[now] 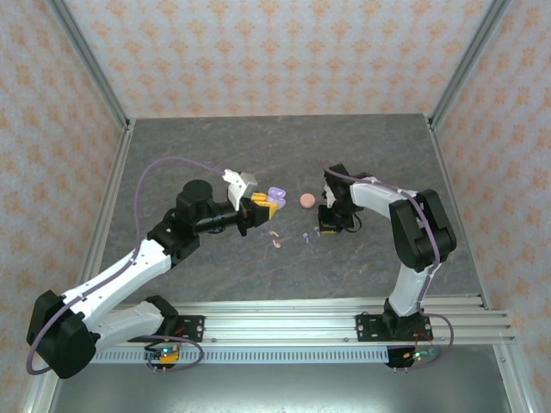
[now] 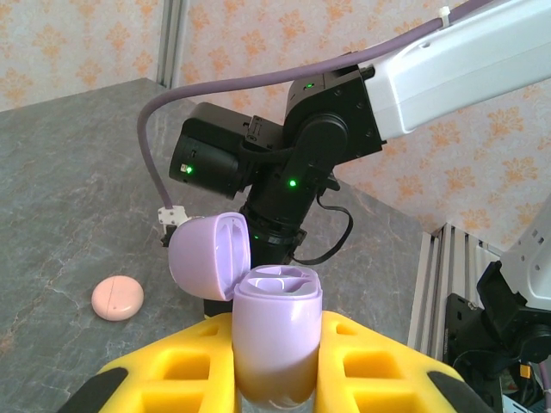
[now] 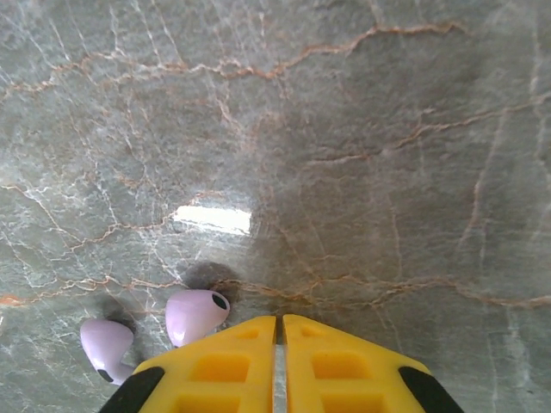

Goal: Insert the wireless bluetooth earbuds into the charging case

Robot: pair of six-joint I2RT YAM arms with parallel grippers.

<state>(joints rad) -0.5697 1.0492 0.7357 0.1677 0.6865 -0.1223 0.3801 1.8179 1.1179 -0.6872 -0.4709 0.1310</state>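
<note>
Top external, left gripper [image 1: 261, 206] raised, clamping lilac case [image 1: 275, 194], right gripper [image 3: 280, 348] closed, pointing down

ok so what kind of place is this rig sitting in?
Looks like an enclosed robot test cell, probably in a lab. Patterned wall panels held in metal posts box in a grey stone-look table. The left arm and right arm are bolted to a slotted metal rail at its near edge.
</note>
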